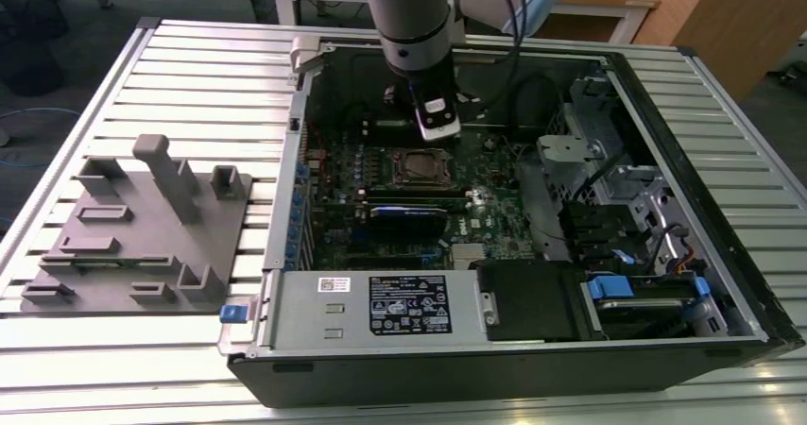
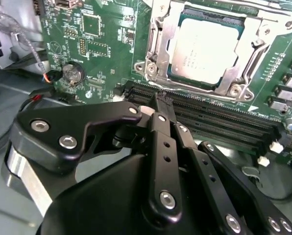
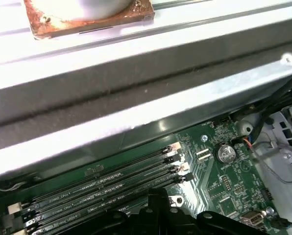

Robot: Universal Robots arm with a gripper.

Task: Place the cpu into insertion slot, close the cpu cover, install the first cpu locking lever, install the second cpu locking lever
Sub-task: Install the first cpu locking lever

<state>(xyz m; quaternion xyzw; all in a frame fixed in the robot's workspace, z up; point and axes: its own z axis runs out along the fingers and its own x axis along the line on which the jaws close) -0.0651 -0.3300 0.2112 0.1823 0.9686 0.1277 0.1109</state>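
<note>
Plainly, the small, flat, square cpu [image 2: 207, 49] with its dull silver-grey metal top lies seated in the insertion slot [image 1: 422, 167] on the green motherboard [image 2: 102, 44]. The thin silver metal cpu cover [image 2: 157, 46] appears to lie flat around it. We cannot tell whether the wire levers along its sides are latched.

In the second wrist view the black metal gripper [image 2: 160, 102] hangs over the long black memory slots [image 2: 209, 115], just beside the socket. Its fingers are drawn together and we see nothing between them.

We judge the chip light, stiff and thin, with a slippery top and delicate contacts beneath, so it is best held by two opposite edges. The cover looks springy sheet metal, and it is better pressed at its rim than through the window onto the chip.
</note>
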